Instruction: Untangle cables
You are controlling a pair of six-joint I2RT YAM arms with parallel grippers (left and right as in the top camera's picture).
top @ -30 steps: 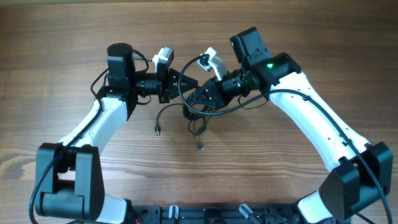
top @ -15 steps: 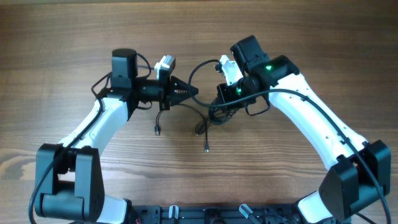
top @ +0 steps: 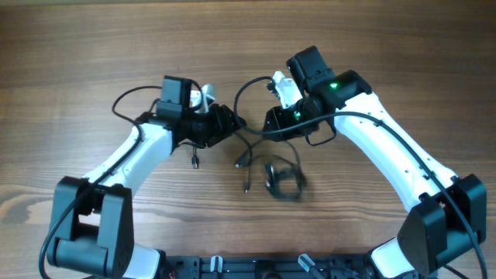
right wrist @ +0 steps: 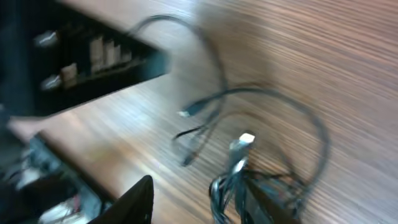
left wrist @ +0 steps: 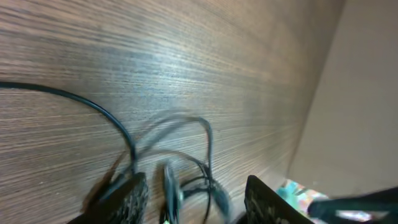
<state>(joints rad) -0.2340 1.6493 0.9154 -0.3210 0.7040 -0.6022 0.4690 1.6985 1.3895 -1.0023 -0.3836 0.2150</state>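
Note:
Thin black cables [top: 249, 146] lie loose on the wooden table between my two grippers. A blurred coil of them [top: 284, 180] sits just below the right gripper, and plug ends [top: 246, 186] point toward the front. My left gripper [top: 230, 124] is open; in the left wrist view [left wrist: 199, 202] one blurred cable strand [left wrist: 169, 190] runs between its spread fingers. My right gripper [top: 271, 124] is open too; in the right wrist view [right wrist: 202, 205] the cable bundle [right wrist: 233, 180] with a silver plug [right wrist: 245, 140] hangs by its right finger.
Another plug end [top: 194, 161] lies below the left forearm. The left gripper [right wrist: 93, 56] fills the upper left of the right wrist view. Bare wood table [top: 372, 62] surrounds the arms.
Both grippers were shut on the cables and are open now. The tangle has dropped onto the table below the right gripper, and the left arm has moved down toward the table.

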